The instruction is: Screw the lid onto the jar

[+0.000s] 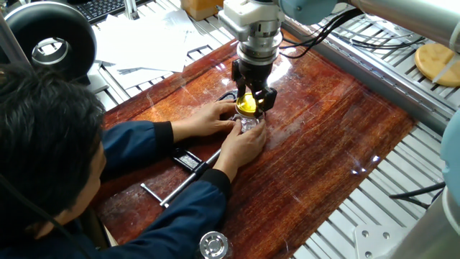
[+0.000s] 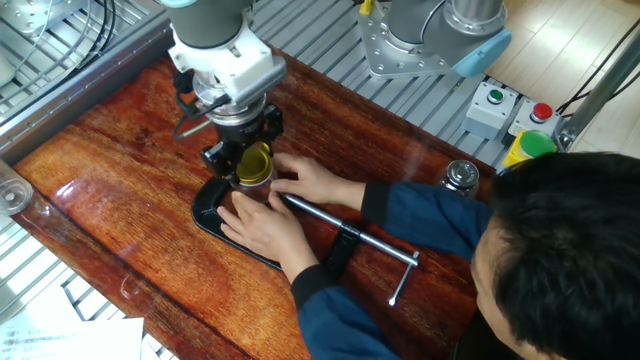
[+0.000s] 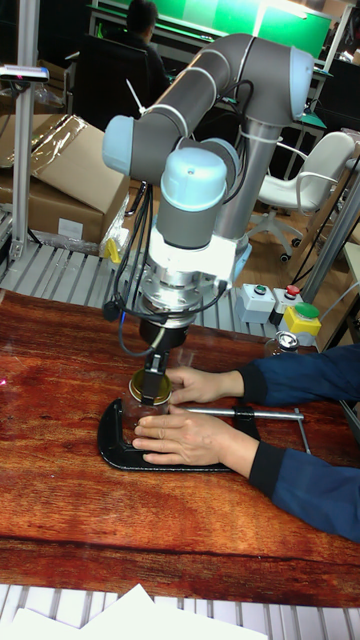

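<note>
Gripper [image 1: 249, 101] points straight down, fingers clamped on the yellow lid [image 1: 249, 105], which sits on top of the jar [image 1: 251, 123] near the middle of the wooden table [image 1: 338, 137]. A person's two hands [image 2: 262, 222] cup the jar from both sides, so most of the glass is hidden. Jar sits in the black C-clamp [image 2: 206, 212]; lid thread engagement can't be seen.

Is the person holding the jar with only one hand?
No, both of the person's hands are wrapped around the jar under the gripper, which holds the lid.
</note>
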Action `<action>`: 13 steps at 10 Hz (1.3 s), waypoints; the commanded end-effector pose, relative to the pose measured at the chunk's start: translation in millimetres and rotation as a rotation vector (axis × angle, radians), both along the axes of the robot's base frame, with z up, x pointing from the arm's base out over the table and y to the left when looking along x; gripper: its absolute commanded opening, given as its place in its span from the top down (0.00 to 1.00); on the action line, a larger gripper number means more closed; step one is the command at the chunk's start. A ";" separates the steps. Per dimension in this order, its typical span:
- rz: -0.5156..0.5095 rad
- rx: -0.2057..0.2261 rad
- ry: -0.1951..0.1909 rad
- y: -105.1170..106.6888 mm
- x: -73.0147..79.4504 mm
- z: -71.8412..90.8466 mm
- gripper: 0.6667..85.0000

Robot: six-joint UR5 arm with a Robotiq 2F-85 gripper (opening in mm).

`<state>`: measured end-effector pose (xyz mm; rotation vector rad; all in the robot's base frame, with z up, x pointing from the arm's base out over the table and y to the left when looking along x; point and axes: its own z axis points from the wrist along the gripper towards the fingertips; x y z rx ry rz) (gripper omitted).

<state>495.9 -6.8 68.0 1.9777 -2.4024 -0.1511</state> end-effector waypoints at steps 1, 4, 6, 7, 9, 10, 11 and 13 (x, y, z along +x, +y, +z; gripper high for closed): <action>-0.205 -0.026 0.026 7.7 -1.9 6.7 0.29; -0.385 0.059 0.041 31.0 5.9 -1.5 0.31; -0.428 0.133 0.045 31.3 10.4 -11.9 0.25; -0.436 0.112 0.043 20.1 12.9 -7.0 0.23; -0.498 0.103 0.073 6.3 20.0 16.0 0.13; -0.545 0.115 0.090 3.9 21.9 24.9 0.06; -0.609 0.098 0.084 1.6 22.4 28.1 0.04; -0.635 0.141 0.036 6.5 32.1 14.8 0.00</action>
